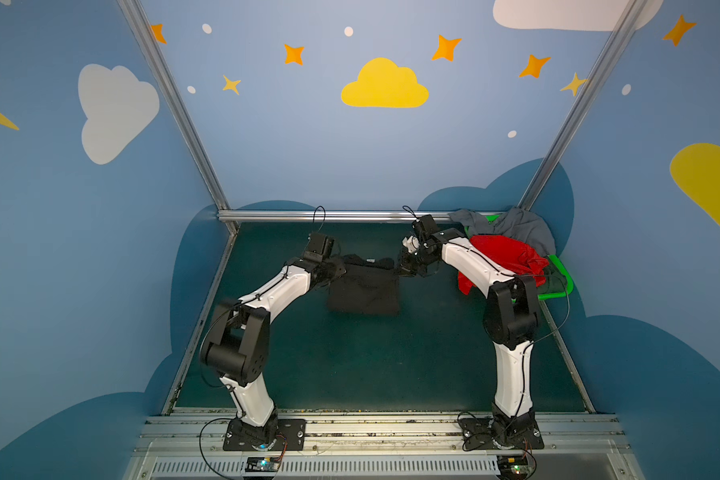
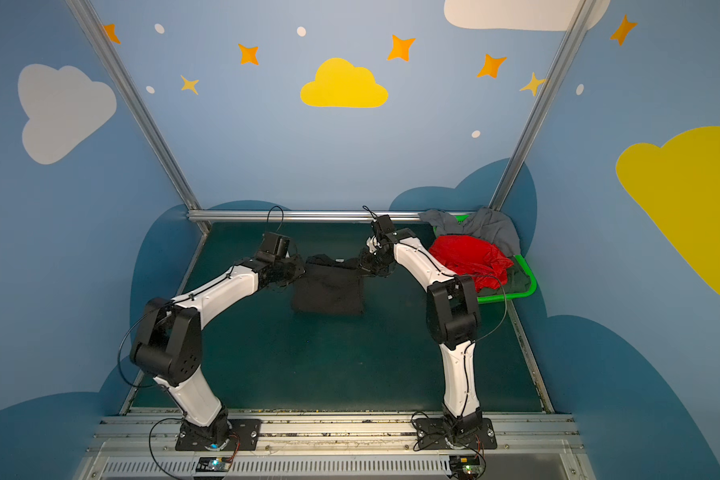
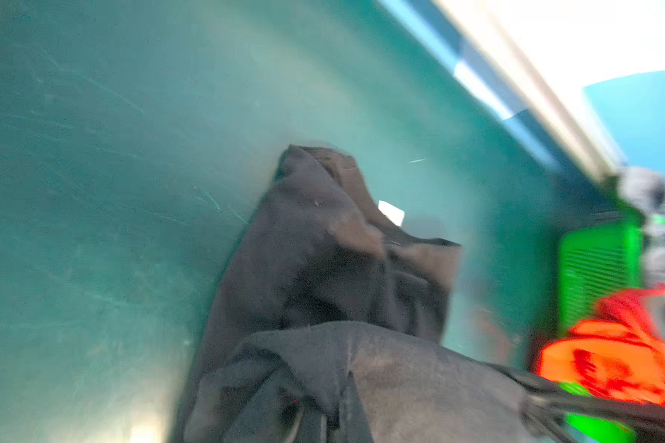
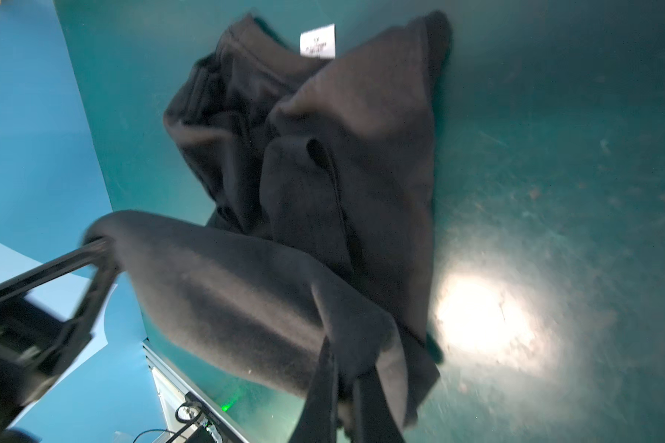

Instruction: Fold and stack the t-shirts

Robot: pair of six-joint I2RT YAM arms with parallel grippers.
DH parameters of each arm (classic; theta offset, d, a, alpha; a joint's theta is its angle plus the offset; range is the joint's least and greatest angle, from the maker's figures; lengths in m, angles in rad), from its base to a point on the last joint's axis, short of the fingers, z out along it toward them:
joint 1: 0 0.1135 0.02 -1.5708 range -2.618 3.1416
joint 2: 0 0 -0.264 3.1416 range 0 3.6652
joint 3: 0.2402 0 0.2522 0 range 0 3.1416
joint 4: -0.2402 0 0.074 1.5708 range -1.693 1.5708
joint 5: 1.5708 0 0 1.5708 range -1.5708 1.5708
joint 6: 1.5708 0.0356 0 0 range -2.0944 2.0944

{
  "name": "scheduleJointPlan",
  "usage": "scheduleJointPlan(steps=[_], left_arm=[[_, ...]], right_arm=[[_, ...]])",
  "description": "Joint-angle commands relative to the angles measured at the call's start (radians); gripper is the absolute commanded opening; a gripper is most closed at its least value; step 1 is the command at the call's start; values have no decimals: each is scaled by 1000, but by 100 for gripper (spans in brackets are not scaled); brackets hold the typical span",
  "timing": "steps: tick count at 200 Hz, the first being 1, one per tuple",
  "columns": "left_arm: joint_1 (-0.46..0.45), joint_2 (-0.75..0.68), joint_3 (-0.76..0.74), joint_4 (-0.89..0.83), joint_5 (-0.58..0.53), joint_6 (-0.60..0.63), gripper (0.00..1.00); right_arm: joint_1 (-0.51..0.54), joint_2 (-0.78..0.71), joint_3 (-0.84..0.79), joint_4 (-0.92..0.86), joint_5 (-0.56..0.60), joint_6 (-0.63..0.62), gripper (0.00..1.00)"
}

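Black short-sleeved cotton t-shirt [image 1: 364, 291] sits mid-table towards the far side in both top views [image 2: 329, 293], bunched and partly doubled over on the dark teal table mat [image 1: 350, 365]; one edge is pulled up off the mat and strung taut between the two arms, the rest drooping below it; the collar end lies on the mat, its small white neck label [image 4: 318, 40] facing up, also plain in the left wrist view [image 3: 391, 212]; left gripper [image 1: 341, 269] pinches one end of that raised edge, fingers drawn tight with cloth between them; right gripper [image 1: 402, 268] does the same at the opposite end, and its own wrist view shows the black fingers [image 4: 323, 399] nipped narrow on a fold of the fabric; out towards the far right corner stands the bright green slatted plastic basket [image 1: 564, 274], well apart from the black shirt; heaped in it, a bright red crumpled t-shirt [image 1: 504, 255] on top, a grey t-shirt [image 1: 520, 228] draped over the back rim, and a dark green t-shirt [image 2: 516, 274] peeking out beside the red; the left wrist picture is smeared with blur, red cloth [image 3: 611, 356] and green basket wall [image 3: 599, 268] only roughly legible.
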Motion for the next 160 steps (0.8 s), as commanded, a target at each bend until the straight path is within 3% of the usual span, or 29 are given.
scheduleJointPlan(steps=[1, 85, 109, 160], left_arm=[[3, -93, -18, 27, 3, 1, 3], [-66, -361, -137, -17, -43, -11, 3], [-108, -445, -148, -64, -64, -7, 3], [-207, -608, -218, -95, -154, -12, 3]], right_arm=[[3, -114, -25, -2, -5, 3, 0], [80, -405, -205, -5, 33, 32, 0], [137, -477, -201, -53, 96, 15, 0], [192, -567, -260, -34, 73, 44, 0]])
